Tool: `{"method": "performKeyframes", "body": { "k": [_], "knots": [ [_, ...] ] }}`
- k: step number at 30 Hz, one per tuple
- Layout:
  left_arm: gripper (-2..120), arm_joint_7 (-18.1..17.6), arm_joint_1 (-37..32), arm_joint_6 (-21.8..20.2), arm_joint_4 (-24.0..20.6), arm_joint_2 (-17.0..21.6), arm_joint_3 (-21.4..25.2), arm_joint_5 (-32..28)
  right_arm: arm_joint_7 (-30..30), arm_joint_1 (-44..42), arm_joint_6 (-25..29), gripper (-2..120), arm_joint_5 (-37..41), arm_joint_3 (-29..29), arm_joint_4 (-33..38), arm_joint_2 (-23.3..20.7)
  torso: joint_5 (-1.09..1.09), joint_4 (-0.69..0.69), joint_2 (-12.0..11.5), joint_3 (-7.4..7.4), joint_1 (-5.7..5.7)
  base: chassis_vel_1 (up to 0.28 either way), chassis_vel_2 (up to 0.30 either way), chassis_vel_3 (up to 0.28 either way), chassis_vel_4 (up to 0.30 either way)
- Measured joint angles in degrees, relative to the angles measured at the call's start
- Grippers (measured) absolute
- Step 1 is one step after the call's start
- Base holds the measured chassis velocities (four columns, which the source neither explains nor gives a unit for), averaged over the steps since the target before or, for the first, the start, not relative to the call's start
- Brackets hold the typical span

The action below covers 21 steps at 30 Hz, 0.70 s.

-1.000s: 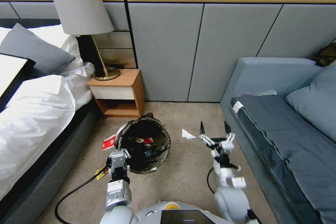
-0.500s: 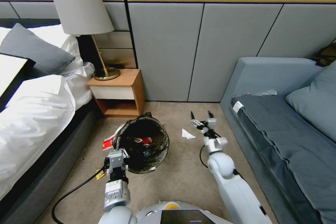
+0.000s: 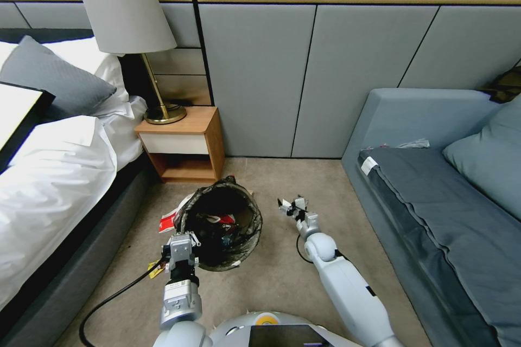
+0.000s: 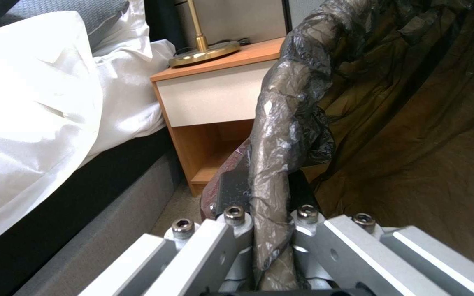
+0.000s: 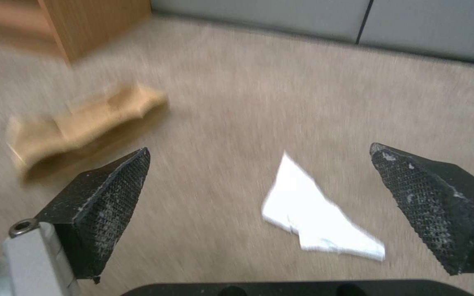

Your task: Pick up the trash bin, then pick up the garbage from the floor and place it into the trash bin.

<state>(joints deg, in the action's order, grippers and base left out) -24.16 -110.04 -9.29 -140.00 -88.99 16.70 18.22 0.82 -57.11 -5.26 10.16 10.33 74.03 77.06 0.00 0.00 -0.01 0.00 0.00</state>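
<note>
The trash bin [image 3: 239,241], white with a black bag liner, hangs tilted toward me just above the carpet. My left gripper [image 3: 181,243] is shut on its near rim, and the left wrist view shows the liner-covered rim [image 4: 281,135] clamped between the jaws of the left gripper [image 4: 261,197]. Red and white wrappers [image 3: 221,218] lie inside. My right gripper [image 3: 292,206] is low over the floor to the right of the bin, open. In the right wrist view a white paper scrap [image 5: 314,218] lies between the fingers of the right gripper [image 5: 259,164], untouched. A brown scrap [image 5: 78,123] lies farther off.
A red wrapper [image 3: 168,222] and a yellow one [image 3: 154,268] lie on the carpet left of the bin. A wooden nightstand [image 3: 184,143] with a lamp [image 3: 127,21] stands behind it. The bed [image 3: 49,173] borders the left, a grey sofa [image 3: 434,200] the right.
My right arm has reached forward, leftward and down, bringing the open gripper over the white scrap. The left gripper and the bin have stayed put.
</note>
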Motion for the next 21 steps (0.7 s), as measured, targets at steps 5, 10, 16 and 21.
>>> {"method": "performKeyframes", "body": {
  "k": [5, 10, 16, 21],
  "knots": [
    [0, 0.0, 0.0, 0.0, 0.2, 0.2, 0.0, 0.0, -1.8, 2.6, 1.9, 100, -1.9, 0.1, -7.9, 0.8, 0.00, 0.00, 0.0, 0.00, 0.00, 0.000, 0.000, 0.000, 0.000],
    [0, 0.0, -0.1, 0.0, 0.2, 0.4, 0.0, 0.0, -2.9, 4.6, 2.8, 100, -2.3, 0.5, -13.2, 1.3, 0.00, 0.00, 0.0, 0.00, 0.00, 0.000, 0.000, 0.000, 0.000],
    [0, -0.1, -0.1, 0.0, 0.4, 0.3, -0.2, 0.0, -3.8, 6.5, 2.9, 100, -2.2, 0.9, -16.1, 1.7, 0.00, 0.01, 0.0, -0.01, 0.00, 0.000, 0.000, 0.000, 0.000],
    [0, -0.1, -0.2, 0.1, 0.5, 0.2, -0.2, 0.1, -3.7, 7.8, 1.4, 100, -2.0, 1.2, -17.3, 1.9, 0.00, 0.00, 0.0, 0.00, 0.00, 0.000, 0.000, 0.000, 0.000]
  ]
}}
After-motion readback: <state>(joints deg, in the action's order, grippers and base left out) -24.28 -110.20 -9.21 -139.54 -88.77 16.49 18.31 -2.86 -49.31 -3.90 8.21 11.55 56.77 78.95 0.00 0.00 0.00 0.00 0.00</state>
